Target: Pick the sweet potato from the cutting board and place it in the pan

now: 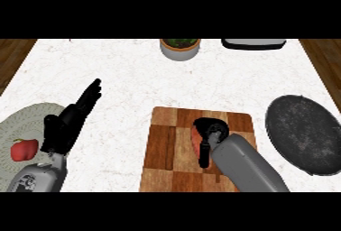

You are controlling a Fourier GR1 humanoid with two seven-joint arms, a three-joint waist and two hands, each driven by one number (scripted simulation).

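On the wooden cutting board [170, 149] lies the reddish sweet potato [195, 140], mostly hidden under my right hand [212, 131]. That hand's fingers curl down over the potato on the board. The dark round pan [303, 131] sits to the right of the board, apart from it, with nothing inside. My left hand [70, 122] rests at the left, fingers straight and pointing up and away, holding nothing.
A pale woven mat [20, 126] at the left edge carries a red pepper [24, 149]. At the back stand a white pot with greenery [180, 47] and a dark tray-like object [253, 43]. Wooden floor shows beyond both counter sides.
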